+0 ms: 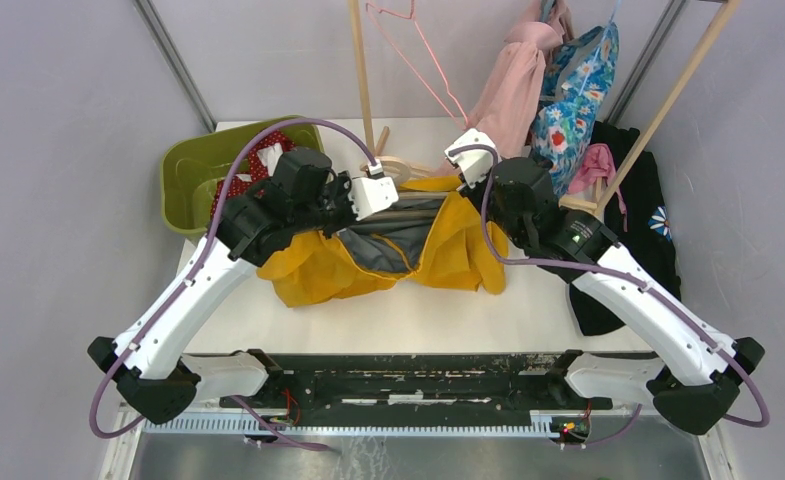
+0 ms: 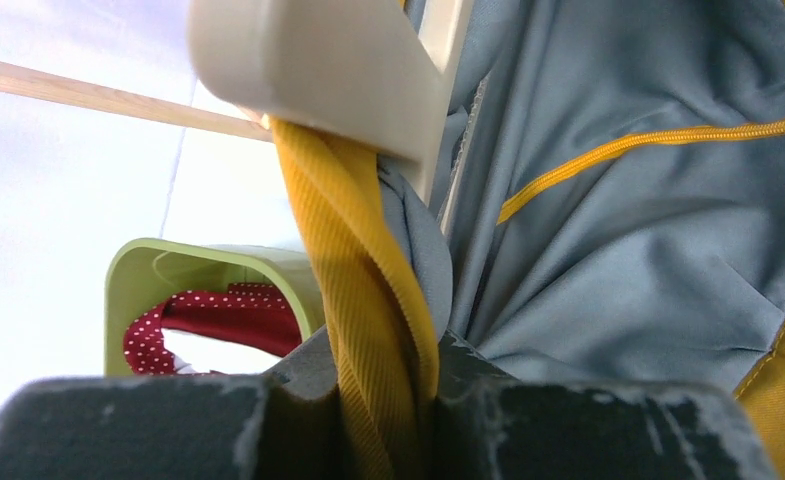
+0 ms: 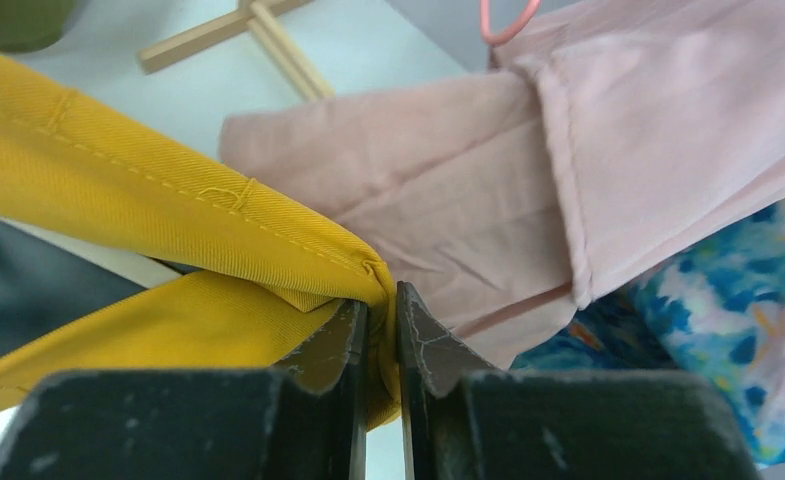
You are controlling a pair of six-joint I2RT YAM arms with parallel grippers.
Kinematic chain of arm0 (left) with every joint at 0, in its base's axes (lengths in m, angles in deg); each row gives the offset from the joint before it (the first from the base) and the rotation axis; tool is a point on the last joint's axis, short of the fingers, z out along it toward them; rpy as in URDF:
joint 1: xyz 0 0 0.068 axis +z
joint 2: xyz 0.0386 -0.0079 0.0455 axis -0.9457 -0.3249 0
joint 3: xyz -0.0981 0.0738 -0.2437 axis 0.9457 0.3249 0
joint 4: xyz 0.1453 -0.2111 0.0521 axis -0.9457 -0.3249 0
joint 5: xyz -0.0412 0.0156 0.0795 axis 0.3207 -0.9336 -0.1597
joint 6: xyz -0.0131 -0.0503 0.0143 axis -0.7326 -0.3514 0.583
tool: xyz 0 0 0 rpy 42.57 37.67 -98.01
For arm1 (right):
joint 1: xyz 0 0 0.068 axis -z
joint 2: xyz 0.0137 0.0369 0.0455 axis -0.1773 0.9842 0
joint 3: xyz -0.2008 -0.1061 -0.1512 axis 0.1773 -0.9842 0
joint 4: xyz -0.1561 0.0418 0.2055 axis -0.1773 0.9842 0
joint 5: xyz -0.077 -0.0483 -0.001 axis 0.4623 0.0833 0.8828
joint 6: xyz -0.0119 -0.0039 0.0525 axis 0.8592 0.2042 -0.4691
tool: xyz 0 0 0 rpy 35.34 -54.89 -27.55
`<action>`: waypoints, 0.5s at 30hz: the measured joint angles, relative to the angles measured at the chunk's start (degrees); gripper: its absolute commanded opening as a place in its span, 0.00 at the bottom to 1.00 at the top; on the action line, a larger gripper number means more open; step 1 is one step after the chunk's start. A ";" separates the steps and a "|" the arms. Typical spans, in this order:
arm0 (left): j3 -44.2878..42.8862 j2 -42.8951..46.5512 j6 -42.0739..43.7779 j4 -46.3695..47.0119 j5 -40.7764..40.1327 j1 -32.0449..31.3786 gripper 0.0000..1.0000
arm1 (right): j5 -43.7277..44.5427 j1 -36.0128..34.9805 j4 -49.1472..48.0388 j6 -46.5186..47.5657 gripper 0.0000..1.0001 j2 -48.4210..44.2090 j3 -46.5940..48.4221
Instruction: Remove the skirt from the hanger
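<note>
The mustard-yellow skirt [image 1: 313, 275] with grey lining [image 1: 393, 235] hangs bunched above the table's middle, its waistband stretched between both arms. My left gripper [image 1: 396, 196] is shut on a rolled yellow waistband [image 2: 368, 290], which runs up into a cream plastic hanger clip [image 2: 308, 70]. The gripper's own jaws [image 2: 388, 365] press the fabric from both sides. My right gripper [image 1: 471, 183] is shut on the skirt's yellow corner [image 3: 168, 190], the cloth pinched between its jaws [image 3: 380, 320]. The rest of the hanger is hidden.
A green bin [image 1: 193, 170] holding red polka-dot cloth [image 1: 260, 165] stands at the back left. A wooden rack [image 1: 361, 70] behind carries a pink wire hanger [image 1: 408, 40], a pink garment [image 1: 513, 90] and a floral one [image 1: 578, 90]; a black one [image 1: 648, 210] lies on the table at the right.
</note>
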 measured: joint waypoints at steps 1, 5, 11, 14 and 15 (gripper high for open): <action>0.02 0.00 0.09 0.39 -0.31 -0.02 0.03 | 0.98 0.00 -1.29 0.50 0.11 0.00 -0.44; 0.76 0.02 0.26 3.13 -1.88 -0.28 0.03 | 3.50 0.63 -4.70 0.74 0.10 0.04 -0.87; 1.09 0.07 0.26 4.90 -1.86 -0.52 0.03 | 5.60 2.05 -5.64 -0.22 0.10 1.62 0.94; 1.55 0.22 0.26 5.73 -2.25 -0.52 0.03 | 5.90 3.28 -6.23 -0.94 0.10 3.19 2.47; 1.73 0.22 0.24 6.27 -2.43 -0.52 0.03 | 5.84 3.93 -6.03 -1.70 0.10 3.67 3.23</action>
